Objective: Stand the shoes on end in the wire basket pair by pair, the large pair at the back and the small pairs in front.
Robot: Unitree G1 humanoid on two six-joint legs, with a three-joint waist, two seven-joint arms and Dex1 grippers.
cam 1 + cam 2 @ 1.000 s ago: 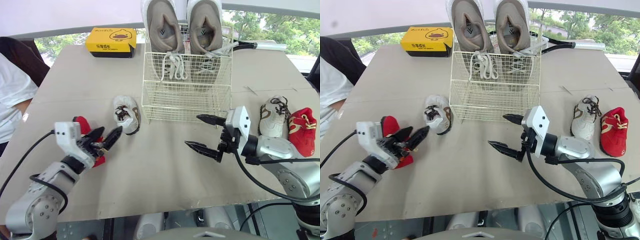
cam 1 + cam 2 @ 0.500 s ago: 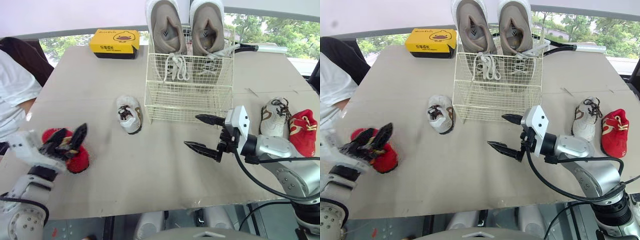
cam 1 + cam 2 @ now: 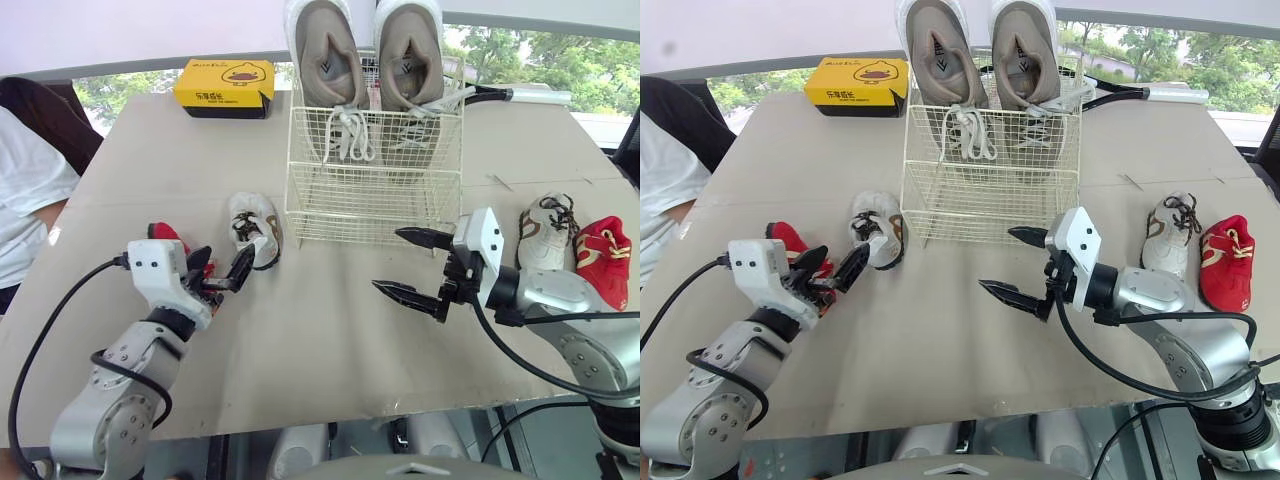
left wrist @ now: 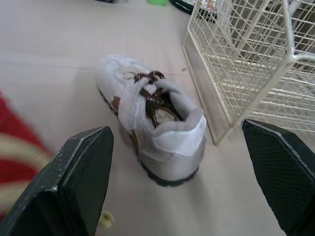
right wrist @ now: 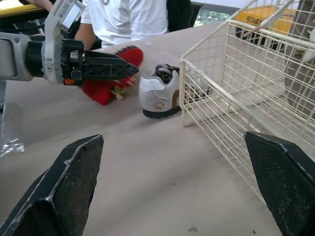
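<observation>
A cream wire basket (image 3: 375, 195) stands at the table's middle back, with the large grey pair (image 3: 330, 50) on end in its rear part. To the basket's left lies a small white shoe (image 3: 254, 228), seen close in the left wrist view (image 4: 157, 123). Beside it is a small red shoe (image 3: 163, 237), partly hidden by my left gripper (image 3: 222, 266). That gripper is open, its fingertips (image 4: 88, 152) pointing at the white shoe's heel without touching it. My right gripper (image 3: 388, 260) hangs open and empty before the basket. The other white shoe (image 3: 545, 230) and red shoe (image 3: 604, 260) lie at the right.
A yellow box (image 3: 222, 88) sits at the back left of the table. A person in a white shirt (image 3: 25, 200) is at the left edge. A black-and-white rod (image 3: 515, 94) lies behind the basket at the right.
My left arm swung out to the left, then came back right; its open gripper now faces the white shoe. The left red shoe has shifted a little. The right gripper has held still.
</observation>
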